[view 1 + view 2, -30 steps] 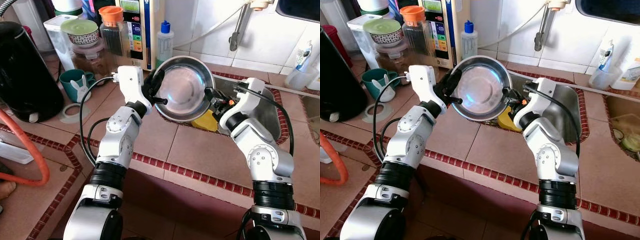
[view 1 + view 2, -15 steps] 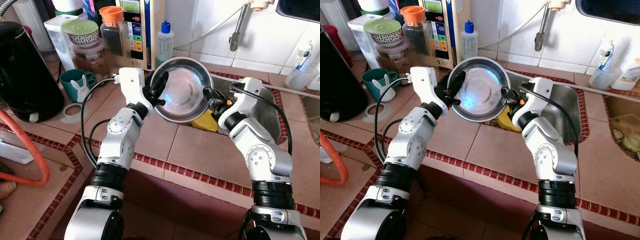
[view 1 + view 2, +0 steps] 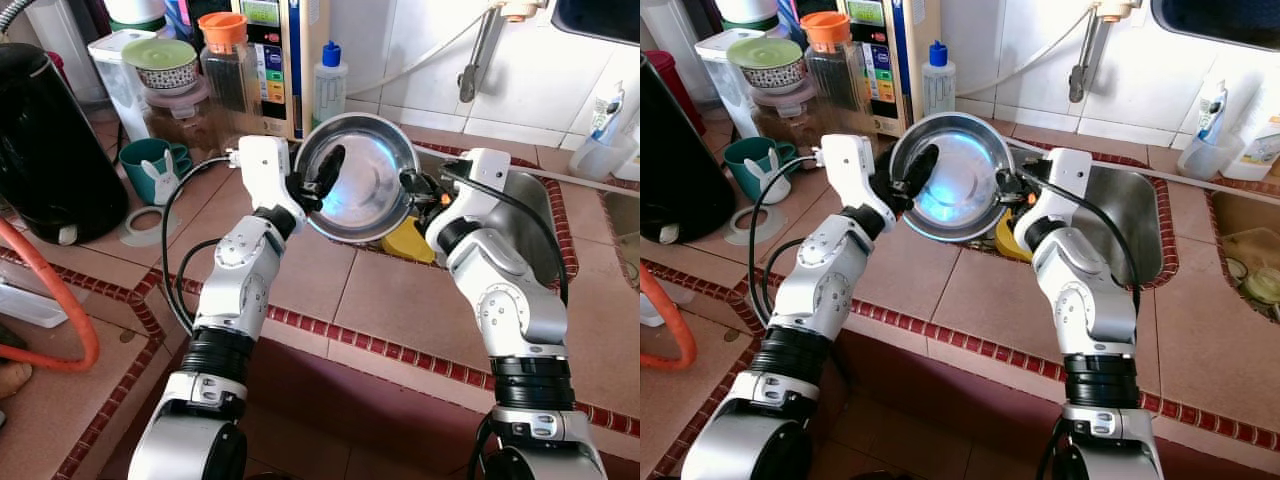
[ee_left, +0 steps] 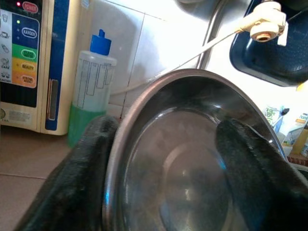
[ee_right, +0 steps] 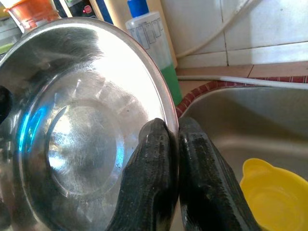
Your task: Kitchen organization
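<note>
Our left gripper (image 3: 322, 178) stands open around the steel bowl's left rim, one finger inside; our right gripper (image 5: 177, 144) clamps the opposite rim. We hold the bowl tilted above the tabletop (image 3: 400, 300), at the sink (image 3: 535, 225) edge, over a yellow cup (image 5: 272, 195).

A round shiny steel bowl (image 3: 362, 190) was held tilted above the tiled counter (image 3: 400, 300), beside the steel sink (image 3: 535, 235). Its left rim was between the left gripper's open fingers, its right rim gripped by the right gripper (image 3: 412, 183). A yellow plastic container (image 3: 408, 241) was seen just under it.
</note>
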